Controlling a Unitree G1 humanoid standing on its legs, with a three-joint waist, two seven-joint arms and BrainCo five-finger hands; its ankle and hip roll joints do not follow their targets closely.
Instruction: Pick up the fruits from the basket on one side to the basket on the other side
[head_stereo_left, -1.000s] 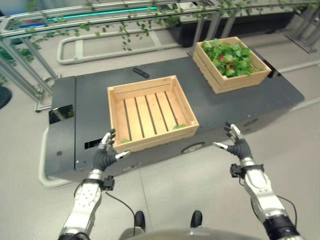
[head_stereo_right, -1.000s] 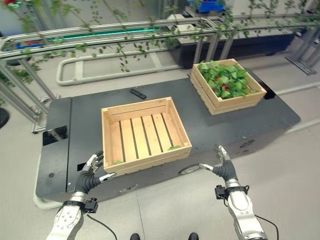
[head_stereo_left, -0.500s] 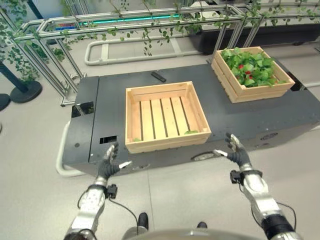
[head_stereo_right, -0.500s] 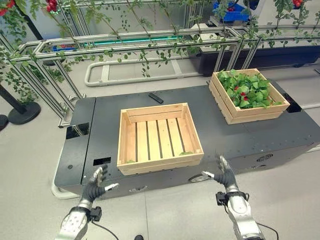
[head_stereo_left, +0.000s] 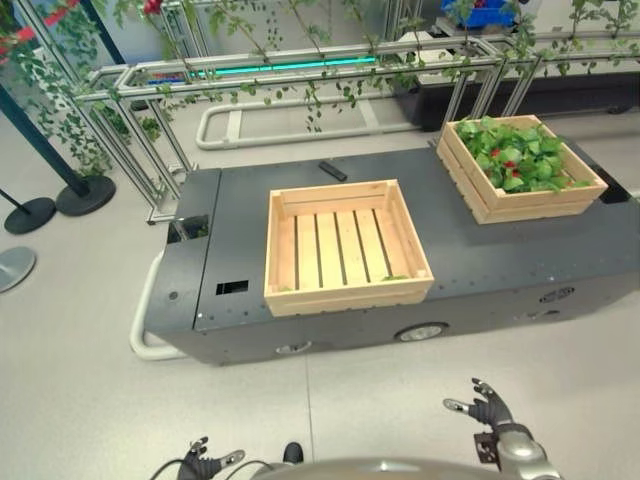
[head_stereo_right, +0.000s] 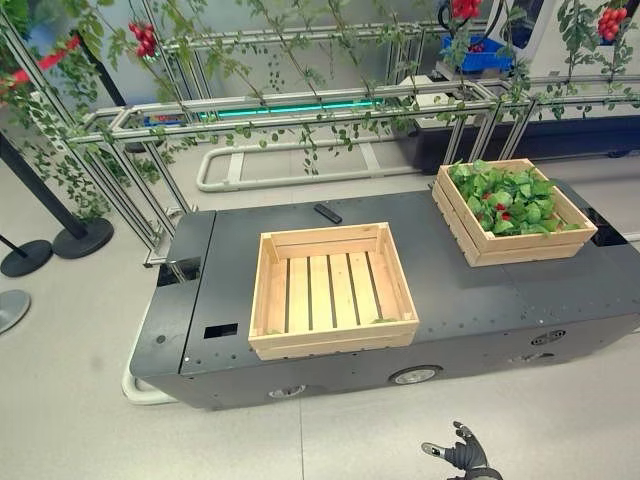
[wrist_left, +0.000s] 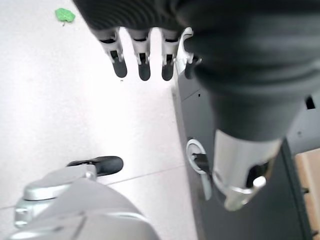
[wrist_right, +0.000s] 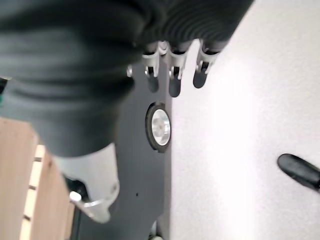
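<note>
Well beyond both spread, empty robot hands (head_stereo_left: 488, 407), fruit (head_stereo_left: 512, 164) in far leafy crate (head_stereo_left: 520, 205)

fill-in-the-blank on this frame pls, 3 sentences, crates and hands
1. The crate with slats showing holds no fruit; the crate on the robot's ____ side is full of green leaves and red fruit.
2. Both crates stand on a dark ____.
3. The right hand and the left hand hang over the floor with fingers ____, holding nothing.

Missing words: right; cart; open
</note>
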